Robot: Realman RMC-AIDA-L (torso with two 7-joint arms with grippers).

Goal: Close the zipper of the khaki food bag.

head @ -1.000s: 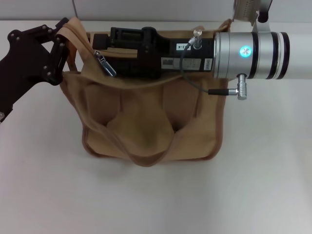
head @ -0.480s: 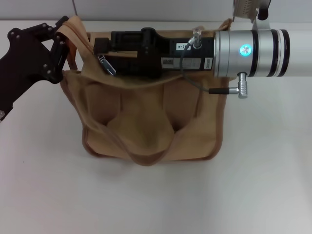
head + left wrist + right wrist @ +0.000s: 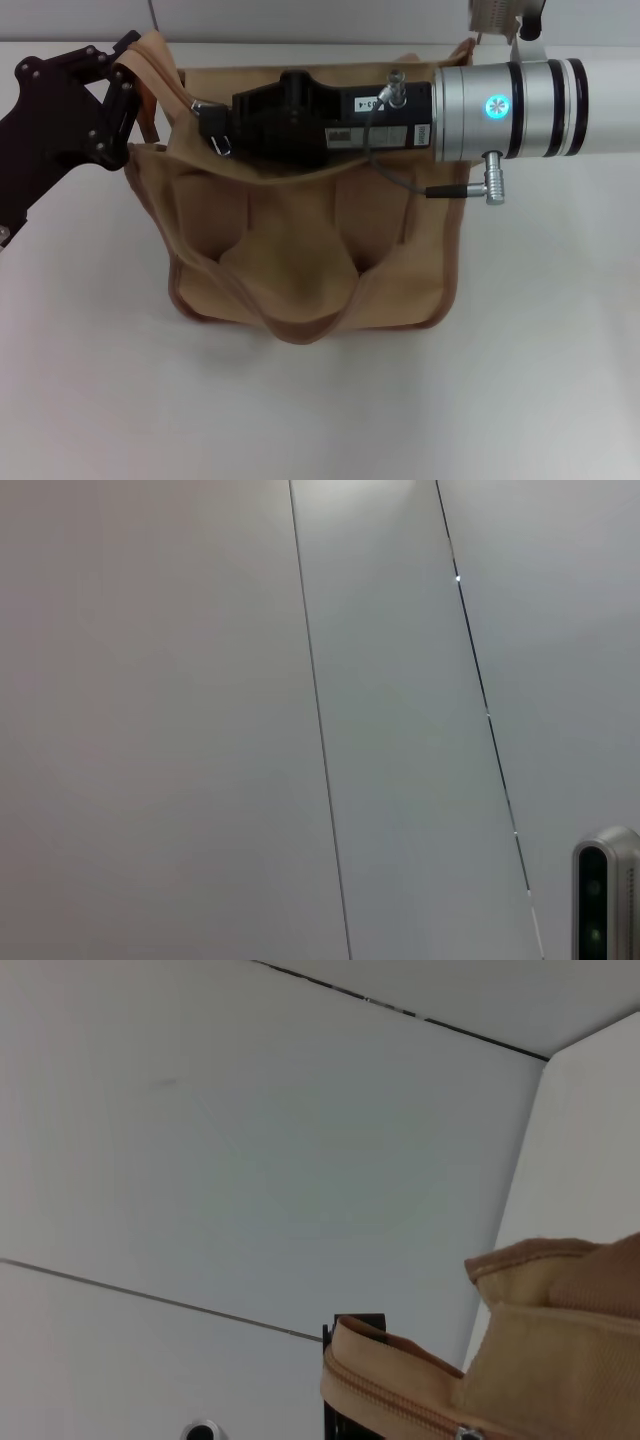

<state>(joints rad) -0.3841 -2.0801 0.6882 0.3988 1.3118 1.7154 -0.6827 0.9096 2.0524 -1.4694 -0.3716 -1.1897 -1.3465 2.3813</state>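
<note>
The khaki food bag (image 3: 300, 250) stands on the white table, its front pockets and a handle facing me. My left gripper (image 3: 125, 95) is shut on the bag's left top corner and holds the fabric up. My right gripper (image 3: 208, 118) reaches leftward along the bag's top and is closing on the silver zipper pull tab (image 3: 222, 138) near the left end. The arm hides most of the zipper line. In the right wrist view the bag's top edge (image 3: 560, 1360) and a stretch of zipper teeth (image 3: 390, 1400) show against the wall.
My right arm's silver wrist (image 3: 510, 110) with a grey cable (image 3: 400, 175) hangs over the bag's right end. The white table (image 3: 520, 380) surrounds the bag. The left wrist view shows only wall panels and a grey device (image 3: 605, 895).
My right gripper has partly closed around the pull tab, near the left corner. The left gripper and the bag have stayed put.
</note>
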